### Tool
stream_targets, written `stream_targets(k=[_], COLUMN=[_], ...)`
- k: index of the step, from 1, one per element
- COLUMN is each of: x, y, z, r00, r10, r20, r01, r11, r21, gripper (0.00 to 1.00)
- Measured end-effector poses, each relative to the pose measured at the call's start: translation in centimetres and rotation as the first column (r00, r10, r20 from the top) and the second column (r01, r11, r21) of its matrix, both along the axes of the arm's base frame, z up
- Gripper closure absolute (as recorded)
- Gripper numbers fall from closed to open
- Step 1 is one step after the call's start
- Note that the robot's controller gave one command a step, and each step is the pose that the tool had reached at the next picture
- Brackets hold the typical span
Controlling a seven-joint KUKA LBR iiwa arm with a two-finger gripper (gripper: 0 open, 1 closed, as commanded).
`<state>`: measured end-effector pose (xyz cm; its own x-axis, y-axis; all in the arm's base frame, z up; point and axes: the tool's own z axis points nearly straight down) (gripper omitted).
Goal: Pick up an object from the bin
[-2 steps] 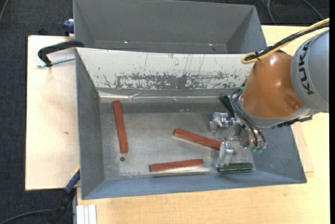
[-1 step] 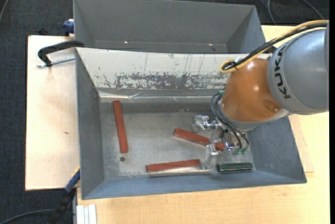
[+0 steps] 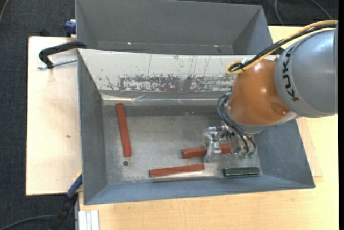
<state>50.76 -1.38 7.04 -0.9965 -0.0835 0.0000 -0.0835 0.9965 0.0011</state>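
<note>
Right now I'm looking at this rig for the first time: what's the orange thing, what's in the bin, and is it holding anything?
One camera looks down into a grey metal bin from above, slightly to one side. The big grey limb coming in from the right is a robot arm. The orange dome is a cover on its wrist, so it is part of the machine.

Its gripper sits low in the bin's front right, at the right end of a short red-brown block. Whether it grips that block can't be told.

Also on the floor are a longer red-brown stick by the front wall, another stick along the left side, and a dark green bar at front right.
</note>
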Motion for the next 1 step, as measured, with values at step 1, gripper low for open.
stream_targets(k=[1], x=[-1.02], y=[1.18], z=[18.81], r00=[0.999], r10=[0.048], r20=[0.014], r01=[-0.048], r11=[0.999], r21=[-0.001], gripper=[1.00])
